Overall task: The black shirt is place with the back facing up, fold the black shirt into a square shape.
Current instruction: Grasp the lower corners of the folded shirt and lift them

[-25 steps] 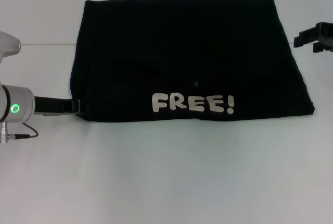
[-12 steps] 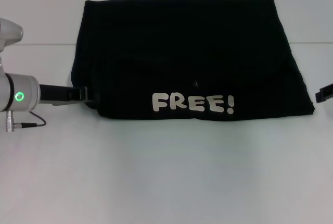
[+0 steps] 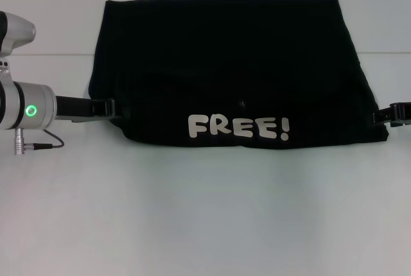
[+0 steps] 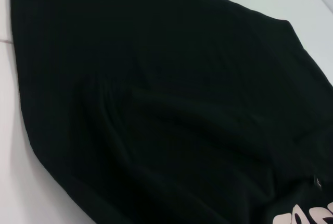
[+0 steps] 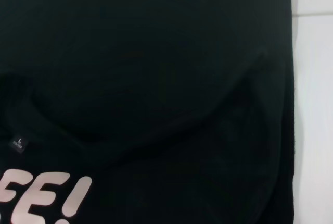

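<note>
The black shirt (image 3: 231,64) lies flat on the white table, folded into a wide block, with pale "FREE!" lettering (image 3: 237,127) near its front edge. My left gripper (image 3: 110,108) is a little above the table at the shirt's left edge, near the front left corner, touching the fabric. My right gripper (image 3: 390,115) is at the shirt's right edge, near the front right corner. The left wrist view is filled with the shirt (image 4: 171,109), and so is the right wrist view (image 5: 145,78), where a small size label (image 5: 18,143) shows above the lettering.
The white table (image 3: 205,212) runs bare in front of the shirt and beside it. A seam line (image 3: 58,54) crosses the table behind my left arm. A thin cable (image 3: 48,142) hangs from the left wrist.
My left gripper has moved right into the shirt's left edge, and the front left corner has shifted inward with it. My right gripper has come down from the far right to the shirt's right edge.
</note>
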You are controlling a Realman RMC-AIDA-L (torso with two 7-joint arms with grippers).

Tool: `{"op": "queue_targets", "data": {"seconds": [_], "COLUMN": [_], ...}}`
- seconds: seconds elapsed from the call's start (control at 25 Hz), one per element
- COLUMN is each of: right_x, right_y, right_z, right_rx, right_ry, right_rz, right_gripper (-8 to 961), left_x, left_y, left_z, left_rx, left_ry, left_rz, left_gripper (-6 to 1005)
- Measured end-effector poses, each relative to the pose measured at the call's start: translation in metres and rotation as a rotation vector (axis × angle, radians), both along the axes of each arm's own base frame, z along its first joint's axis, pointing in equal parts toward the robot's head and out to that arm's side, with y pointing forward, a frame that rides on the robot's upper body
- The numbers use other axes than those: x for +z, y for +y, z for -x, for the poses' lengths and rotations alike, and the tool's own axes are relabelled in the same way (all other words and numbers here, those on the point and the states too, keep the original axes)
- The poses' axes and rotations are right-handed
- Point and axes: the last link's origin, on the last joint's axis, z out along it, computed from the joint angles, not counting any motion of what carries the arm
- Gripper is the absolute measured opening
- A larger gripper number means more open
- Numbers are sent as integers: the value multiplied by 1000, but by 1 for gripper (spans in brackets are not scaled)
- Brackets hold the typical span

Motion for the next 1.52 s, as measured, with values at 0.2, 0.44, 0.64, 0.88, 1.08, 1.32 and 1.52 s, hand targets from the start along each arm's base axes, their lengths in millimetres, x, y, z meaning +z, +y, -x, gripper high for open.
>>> {"op": "queue_targets", "data": {"seconds": [0.2,0.44,0.64,0.88,1.08,1.32,1.52], "right_x": [-3,-13,-25,-24,-24,-21,-12], "right_y": [1,0,0,0,0,-1,-9], "right_z": [-5,-5,-1,-1,0,-3,-6], "right_rx": [0,4,11,1,2,-4,-30], "right_ry": [-11,-11,-15,3,2,-1,13], "right_rz": [-14,-11,8,-4,1,1,30], "right_gripper": [608,604,601,487,315,135,58], "left_x": [0,2,2,2,2,1,0], "left_y": [0,2,3,3,3,1,-6], "left_z": [0,-1,-1,-1,-1,-1,-10], "left_rx": [4,3,5,5,4,2,-15], "left_ry": [-2,-5,-9,-8,-8,-11,-41], "left_rz": [-2,-16,-22,-23,-23,-10,89], "left_gripper": [45,44,45,44,45,52,57]}}
